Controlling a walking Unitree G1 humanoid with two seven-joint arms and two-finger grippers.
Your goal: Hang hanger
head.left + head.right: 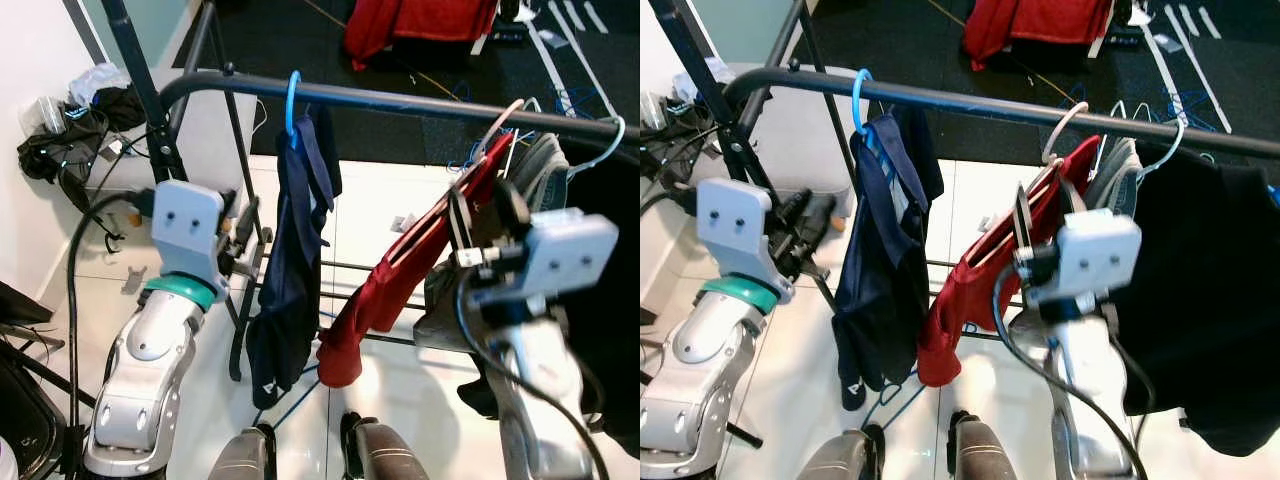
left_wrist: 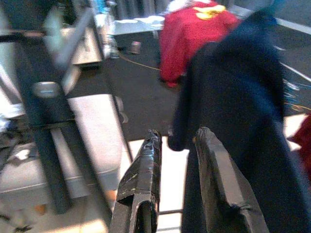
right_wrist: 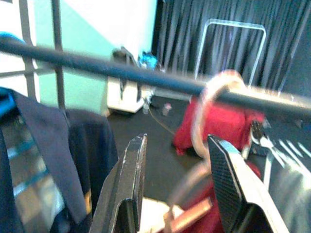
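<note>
A black rail (image 1: 400, 100) of a clothes rack runs across in front of me. A pale pink hanger (image 1: 500, 125) hooks over it and carries a red garment (image 1: 400, 280) that hangs tilted. My right gripper (image 1: 485, 215) is open just below the rail, beside that hanger's shoulder. In the right wrist view the pink hook (image 3: 206, 111) sits on the rail (image 3: 121, 73) beyond the open fingers (image 3: 131, 184). Further left a blue hanger (image 1: 291, 100) holds a navy garment (image 1: 290, 280). My left gripper (image 1: 243, 225) is raised beside it, slightly open and holding nothing.
A white hanger (image 1: 600, 150) with a grey garment (image 1: 540, 165) and a black garment (image 1: 1210, 300) hang at the rail's right end. The rack's upright (image 1: 140, 80) stands at left near a pile of bags (image 1: 70, 140). Another red garment (image 1: 420, 25) hangs over a piece of furniture on the dark mat beyond.
</note>
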